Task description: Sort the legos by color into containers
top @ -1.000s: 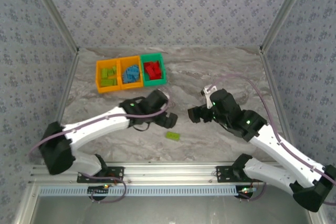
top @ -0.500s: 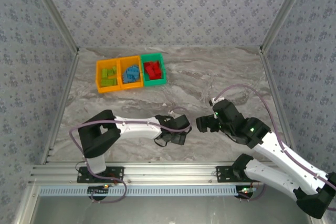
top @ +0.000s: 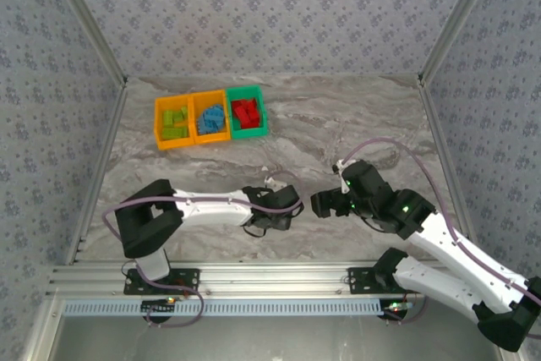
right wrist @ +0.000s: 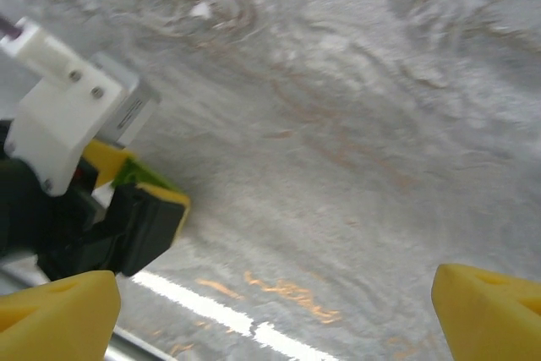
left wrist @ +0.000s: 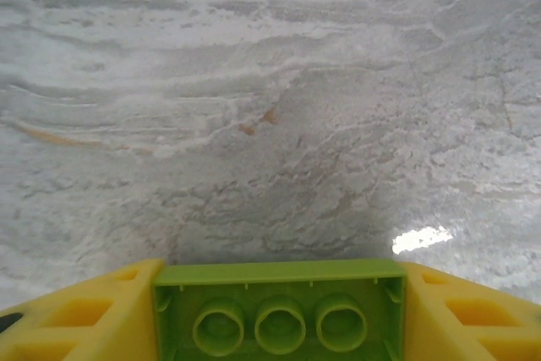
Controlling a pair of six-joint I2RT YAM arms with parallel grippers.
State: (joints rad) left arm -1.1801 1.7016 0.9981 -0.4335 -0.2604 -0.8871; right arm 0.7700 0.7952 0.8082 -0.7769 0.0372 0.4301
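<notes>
Lime green, the lego (left wrist: 279, 314) sits gripped in the left hand (top: 272, 216) low over the near worktop (top: 355, 116); I would lift it first, then carry it to the far-left orange container (top: 157, 122) of greens, clear of the wide-open right hand (top: 322, 204).

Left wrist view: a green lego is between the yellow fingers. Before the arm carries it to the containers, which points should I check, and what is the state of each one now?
1. Grip: the lime green lego touches both fingers of the left gripper: ok.
2. Lego raised off the table: cannot tell.
3. Target: the left orange bin holds green legos: ok.
4. Room left in that bin: cannot tell, too small to judge.
5. Right gripper: open, beside the left gripper, not between it and the bins: ok.
</notes>
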